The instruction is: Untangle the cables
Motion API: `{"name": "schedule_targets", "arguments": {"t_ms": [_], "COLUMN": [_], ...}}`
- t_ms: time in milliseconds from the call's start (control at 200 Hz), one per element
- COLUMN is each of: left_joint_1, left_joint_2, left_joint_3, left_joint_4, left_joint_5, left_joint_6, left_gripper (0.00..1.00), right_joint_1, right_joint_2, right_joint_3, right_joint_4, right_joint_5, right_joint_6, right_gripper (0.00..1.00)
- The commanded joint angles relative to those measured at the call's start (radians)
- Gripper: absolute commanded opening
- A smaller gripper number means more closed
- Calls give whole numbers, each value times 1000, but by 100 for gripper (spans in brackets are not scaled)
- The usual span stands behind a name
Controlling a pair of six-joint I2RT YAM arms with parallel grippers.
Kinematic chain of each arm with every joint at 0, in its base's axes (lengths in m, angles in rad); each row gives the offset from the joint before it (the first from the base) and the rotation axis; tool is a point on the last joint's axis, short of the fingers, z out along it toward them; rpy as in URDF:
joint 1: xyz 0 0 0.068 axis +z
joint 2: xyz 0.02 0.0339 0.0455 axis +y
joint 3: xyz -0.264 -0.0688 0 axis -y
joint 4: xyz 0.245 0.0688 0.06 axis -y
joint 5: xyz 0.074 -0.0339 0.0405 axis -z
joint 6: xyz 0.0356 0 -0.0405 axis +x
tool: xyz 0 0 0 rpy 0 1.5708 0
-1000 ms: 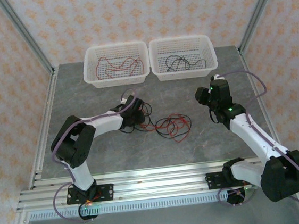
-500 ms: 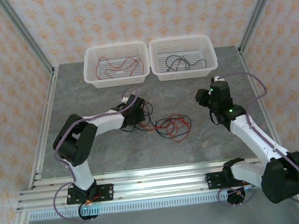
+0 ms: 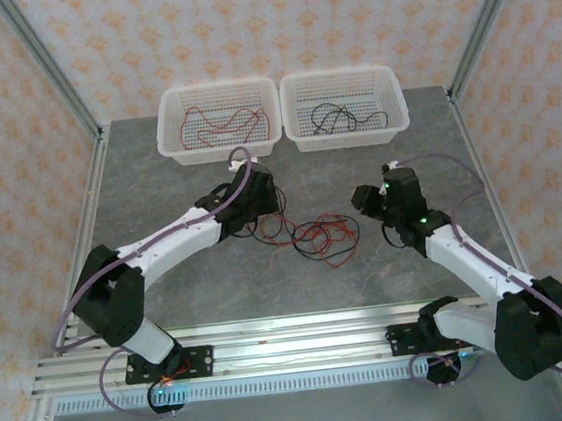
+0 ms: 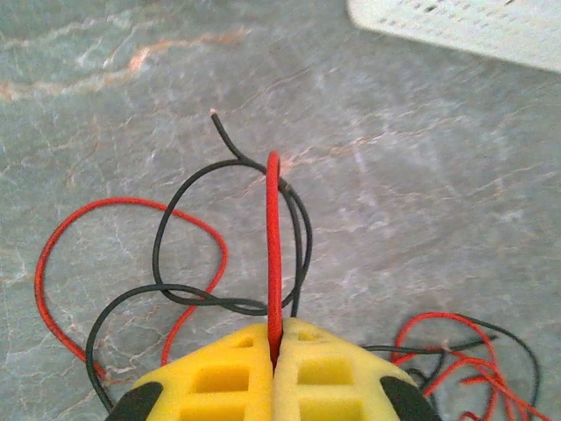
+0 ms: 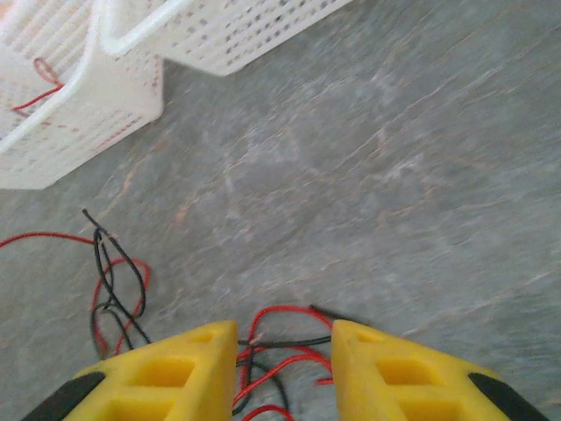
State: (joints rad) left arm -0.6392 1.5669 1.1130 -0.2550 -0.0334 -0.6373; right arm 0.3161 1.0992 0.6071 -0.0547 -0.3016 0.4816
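Grey marbled table (image 3: 388, 270) carried two white plastic mesh baskets side by side at the far edge, one left (image 3: 221, 152) and one right (image 3: 346, 139). The tangle of thin red and black cables (image 3: 326, 236) lay mid-table between the arms, with loops trailing left. Left gripper (image 4: 274, 340) was clamped tight on a red strand (image 4: 273, 228) of it; right gripper (image 5: 285, 338) hung just right of the tangle, jaws part open and gripping nothing.
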Motion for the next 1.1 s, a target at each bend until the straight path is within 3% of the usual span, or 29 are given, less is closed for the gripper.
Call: {"name": "schedule_targets", "arguments": {"t_ms": [0,546,756,1091], "left_joint_1": [-18,-88,-97,-96], "left_joint_2": [-54,-96,-97,-92], "left_joint_3": [55,271,407,557], "left_joint_4": [-73,-178,-235,-304], "left_joint_5": [-40,-4,-14,-61], "left_joint_6": [26,114,169,230], "left_gripper": [0,0,0,0], "right_joint_1": [48,304,319,318], "right_joint_2": [31,345,429,429], "right_joint_3": [-24,34,-19,-109], "right_joint_4": [110,293,315,320], "right_joint_5": [-46,0,44,110], "right_joint_6": [82,207,215,211], "right_gripper": [33,35,34,34]}}
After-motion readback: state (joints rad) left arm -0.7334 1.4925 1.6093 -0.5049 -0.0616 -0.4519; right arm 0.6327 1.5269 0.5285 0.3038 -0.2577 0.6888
